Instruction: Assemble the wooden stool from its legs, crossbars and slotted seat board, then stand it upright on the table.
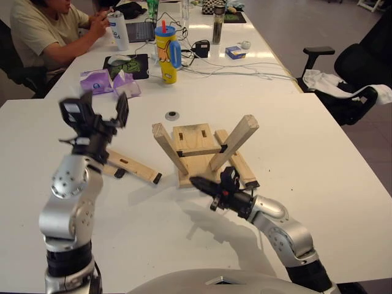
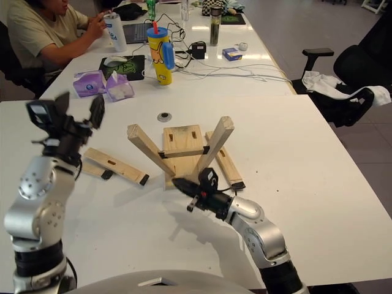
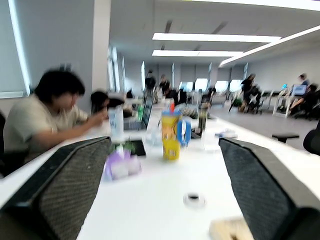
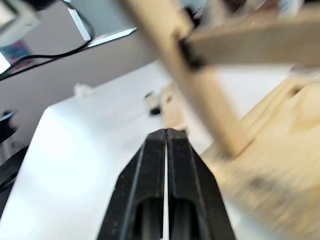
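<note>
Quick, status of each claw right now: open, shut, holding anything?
Left claw: open, holding nothing.
Right claw: shut, holding nothing, tip by the seat board.

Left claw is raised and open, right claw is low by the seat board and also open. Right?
Not quite. The right claw is shut, with no gap, as the right wrist view shows. The left claw is raised and open, and the right one is low by the seat board.
</note>
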Robot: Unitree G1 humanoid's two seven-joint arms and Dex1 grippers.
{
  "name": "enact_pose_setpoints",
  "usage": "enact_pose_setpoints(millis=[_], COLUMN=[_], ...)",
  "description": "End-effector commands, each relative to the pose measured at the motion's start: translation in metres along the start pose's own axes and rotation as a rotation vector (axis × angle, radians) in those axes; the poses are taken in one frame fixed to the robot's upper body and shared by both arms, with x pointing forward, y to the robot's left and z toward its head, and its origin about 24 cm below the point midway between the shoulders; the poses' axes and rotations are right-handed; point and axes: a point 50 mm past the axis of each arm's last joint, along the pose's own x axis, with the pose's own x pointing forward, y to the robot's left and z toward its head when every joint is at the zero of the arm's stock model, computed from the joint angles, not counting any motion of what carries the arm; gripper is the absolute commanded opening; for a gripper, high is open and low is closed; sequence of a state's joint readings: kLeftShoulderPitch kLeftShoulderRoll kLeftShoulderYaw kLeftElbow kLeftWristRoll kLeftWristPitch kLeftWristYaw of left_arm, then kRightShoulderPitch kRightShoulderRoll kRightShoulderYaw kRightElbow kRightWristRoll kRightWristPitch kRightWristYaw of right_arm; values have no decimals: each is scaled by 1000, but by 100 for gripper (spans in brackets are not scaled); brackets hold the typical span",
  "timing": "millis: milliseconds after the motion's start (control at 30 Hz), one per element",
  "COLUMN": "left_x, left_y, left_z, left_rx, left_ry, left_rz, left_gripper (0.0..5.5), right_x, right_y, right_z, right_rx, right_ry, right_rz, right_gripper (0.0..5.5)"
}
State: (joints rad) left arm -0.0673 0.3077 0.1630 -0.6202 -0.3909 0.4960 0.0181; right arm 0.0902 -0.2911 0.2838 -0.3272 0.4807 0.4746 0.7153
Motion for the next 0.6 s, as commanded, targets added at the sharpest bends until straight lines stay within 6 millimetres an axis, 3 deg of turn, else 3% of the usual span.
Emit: enact_pose_setpoints(millis=[33,267,433,533,600], left_x=[0,-5,-4,-4,-8], left_y=[-11,-15,-21,-26,-27], left_z=[-7,-20,-30,-35,-35], left_rx=[-17,7,31,41,57], left_ry=[16,83,132,151,153], left_rz=[-11,13,48,54,57], left_gripper=[401,401,401,401,401], right_x=[7,38,49,41,22], right_y=[-12,-48,-54,-44,-32], right_z=[-19,-14,-5,-5,4], right_rx=[24,-143,-183,-184,-180], right_ry=[92,86,58,37,-15], right_rz=[-19,-156,-181,-180,-187], right_gripper=[0,0,0,0,0])
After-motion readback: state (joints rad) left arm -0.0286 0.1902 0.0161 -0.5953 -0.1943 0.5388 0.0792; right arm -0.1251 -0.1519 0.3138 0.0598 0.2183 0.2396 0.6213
